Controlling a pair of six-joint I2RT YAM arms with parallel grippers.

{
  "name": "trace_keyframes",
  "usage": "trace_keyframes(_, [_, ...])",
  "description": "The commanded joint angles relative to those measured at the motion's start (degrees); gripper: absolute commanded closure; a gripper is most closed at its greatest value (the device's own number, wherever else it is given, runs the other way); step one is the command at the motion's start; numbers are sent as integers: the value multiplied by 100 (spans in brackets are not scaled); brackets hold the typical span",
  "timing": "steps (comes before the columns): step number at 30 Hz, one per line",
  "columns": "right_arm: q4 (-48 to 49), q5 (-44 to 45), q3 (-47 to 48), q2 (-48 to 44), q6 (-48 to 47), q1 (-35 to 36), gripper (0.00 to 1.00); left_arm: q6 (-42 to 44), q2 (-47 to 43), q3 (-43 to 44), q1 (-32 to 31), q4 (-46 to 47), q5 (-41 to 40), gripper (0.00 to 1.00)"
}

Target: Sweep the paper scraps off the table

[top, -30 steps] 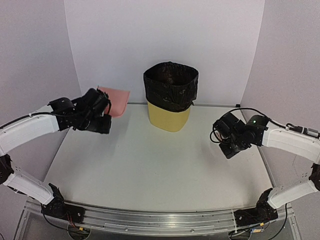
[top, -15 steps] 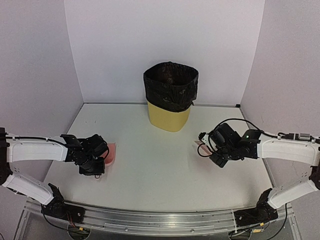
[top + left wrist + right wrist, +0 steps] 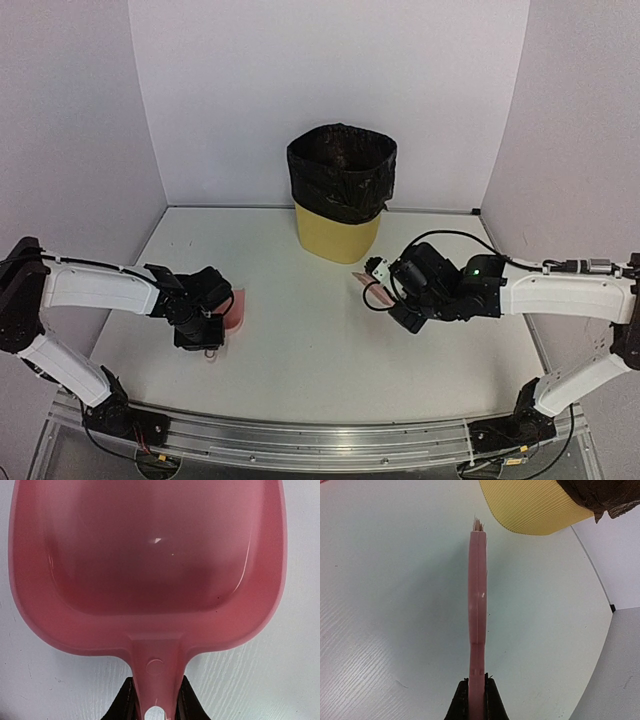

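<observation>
No paper scraps show on the white table in any view. My left gripper is shut on the handle of a pink dustpan, which lies low on the table at the left; its pan looks empty. My right gripper is shut on the handle of a pink brush, held edge-on well above the table, its tip pointing toward the bin.
A yellow bin with a black liner stands at the back centre of the table; it also shows in the right wrist view. White walls close the back and sides. A metal rail runs along the front edge.
My left arm came down from the back left and set the dustpan on the table at the front left. My right arm moved left with the brush toward the bin.
</observation>
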Motion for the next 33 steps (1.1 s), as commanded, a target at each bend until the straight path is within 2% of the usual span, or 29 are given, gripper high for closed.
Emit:
trace_keyframes(1, [135, -162, 273, -54, 298, 68, 100, 160, 251, 336, 4, -161, 161, 80])
trace_keyframes(3, [133, -202, 313, -45, 289, 114, 100, 215, 185, 402, 0, -176, 158, 66])
trace_keyframes(9, [133, -211, 594, 235, 165, 231, 100, 375, -313, 751, 2, -464, -78, 38])
trace_keyframes(10, [134, -225, 690, 322, 130, 262, 100, 374, -406, 809, 0, -545, -117, 25])
trace_keyframes(11, [131, -248, 816, 423, 67, 303, 100, 357, -507, 870, -3, -639, -159, 7])
trace_keyframes(12, [136, -283, 914, 551, -14, 355, 100, 307, -645, 922, -5, -790, -224, 3])
trace_keyframes(15, [173, -409, 1414, 994, -323, 486, 100, -118, -1121, 1017, 0, -1382, -685, 0])
trace_keyframes(18, [221, -419, 2093, 1675, -757, 650, 100, -1036, -1656, 1145, 8, -2377, -1309, 0])
trace_keyframes(22, [265, -59, 3091, 2593, -1304, 828, 100, -1352, -2264, 1168, 29, -2674, -1359, 0])
trace_keyframes(25, [308, 237, 3504, 2926, -1345, 844, 100, -1149, -2799, 961, 30, -1700, -492, 0])
trace_keyframes(28, [583, -103, 3297, 2818, -1249, 903, 100, -1263, -3562, 402, 30, 161, 568, 0])
trace_keyframes(31, [1223, -89, 2874, 2684, -1617, 1146, 100, -1584, -4023, 26, 30, 1559, 1042, 0])
trace_keyframes(33, [1886, 276, 2671, 2705, -2034, 1333, 100, -1752, -3976, 5, 30, 1837, 1217, 1])
